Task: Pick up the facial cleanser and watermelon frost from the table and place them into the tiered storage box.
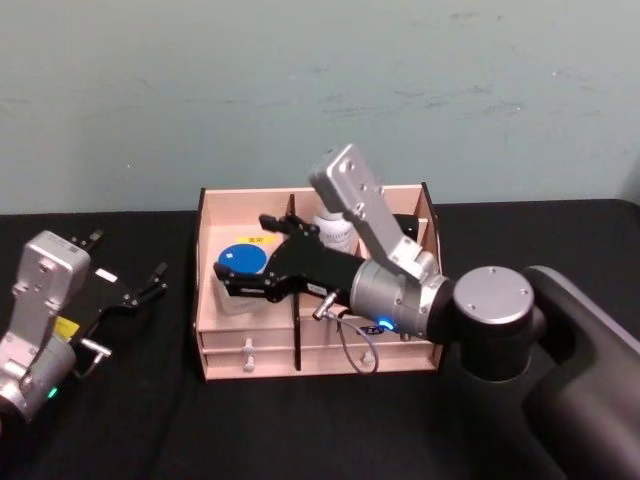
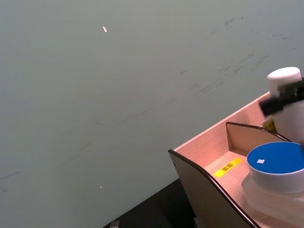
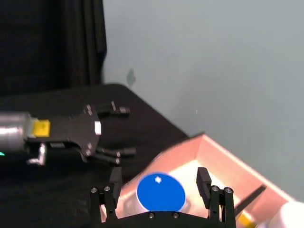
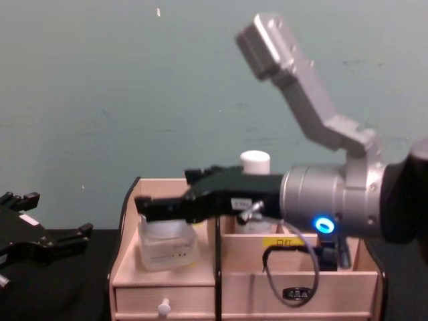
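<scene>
Blue-lidded jar sits in the wooden box's left compartment, white bottle beside it; the right tool spreads wide over the jar. Left tool hangs open beside the box.

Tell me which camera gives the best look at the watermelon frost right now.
The left wrist view: the watermelon frost shows its blue lid and frosted body unobstructed inside the tiered storage box. The head view shows mostly the lid beside the right gripper, the right wrist view just the lid, the chest view the body.
</scene>
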Robot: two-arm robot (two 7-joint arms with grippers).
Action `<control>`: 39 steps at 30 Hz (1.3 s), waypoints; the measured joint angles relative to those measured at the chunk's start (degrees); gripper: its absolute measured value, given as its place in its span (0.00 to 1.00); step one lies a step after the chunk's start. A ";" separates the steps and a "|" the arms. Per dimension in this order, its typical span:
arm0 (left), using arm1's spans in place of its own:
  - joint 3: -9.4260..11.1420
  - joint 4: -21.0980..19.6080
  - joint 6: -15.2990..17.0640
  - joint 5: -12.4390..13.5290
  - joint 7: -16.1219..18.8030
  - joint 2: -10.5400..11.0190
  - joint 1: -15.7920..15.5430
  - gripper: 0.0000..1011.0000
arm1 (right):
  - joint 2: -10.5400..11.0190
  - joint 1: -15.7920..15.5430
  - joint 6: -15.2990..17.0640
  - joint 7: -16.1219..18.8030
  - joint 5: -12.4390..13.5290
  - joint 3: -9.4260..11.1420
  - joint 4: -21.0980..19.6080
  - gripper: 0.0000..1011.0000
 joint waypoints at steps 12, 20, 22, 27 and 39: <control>0.00 0.00 0.00 0.00 0.00 0.00 0.00 1.00 | 6.49 -7.74 -0.49 -2.07 2.46 3.50 -17.74 0.99; 0.00 0.00 0.00 0.00 0.00 0.00 0.00 1.00 | 10.91 -18.67 -3.01 -10.00 1.31 10.43 -27.07 0.99; 0.00 0.00 0.00 0.00 0.00 0.00 0.00 1.00 | 11.72 -21.89 -4.07 -12.73 0.34 12.88 -28.39 0.99; 0.00 0.00 0.00 0.00 0.00 0.00 0.00 1.00 | 12.83 -29.05 -6.68 -18.91 -1.70 19.20 -30.06 0.99; 0.00 0.00 0.00 0.00 0.00 0.00 0.00 1.00 | 11.76 -31.63 -9.68 -19.43 -1.09 24.82 -23.67 0.99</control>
